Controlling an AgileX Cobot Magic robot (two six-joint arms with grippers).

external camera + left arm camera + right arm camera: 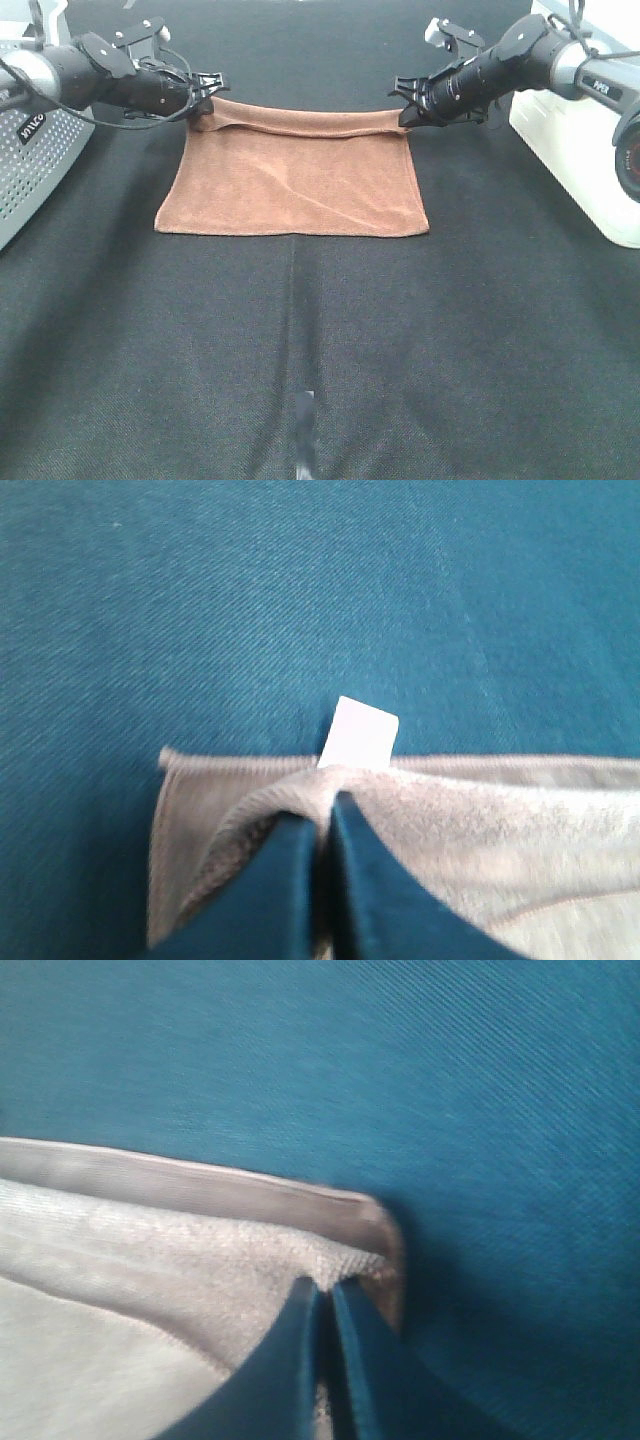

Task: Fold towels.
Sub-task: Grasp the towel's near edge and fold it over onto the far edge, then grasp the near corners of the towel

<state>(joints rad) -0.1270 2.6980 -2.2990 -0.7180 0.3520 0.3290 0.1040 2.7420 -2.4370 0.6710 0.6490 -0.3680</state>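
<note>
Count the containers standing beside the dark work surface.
2: a grey perforated basket on the left of the reddish-brown terry towel, a white plastic bin on the right. Others may lie out of view.

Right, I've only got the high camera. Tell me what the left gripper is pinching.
Observer: The left gripper pinches a bunched ridge of the towel, right beside a small white tag that sticks out past the hem.
Operator: Now check the right one.
Observer: The right gripper nips the fuzzy upper layer just inside the corner, jaws almost together. A smooth strip of cloth shows beyond that layer's edge.
</note>
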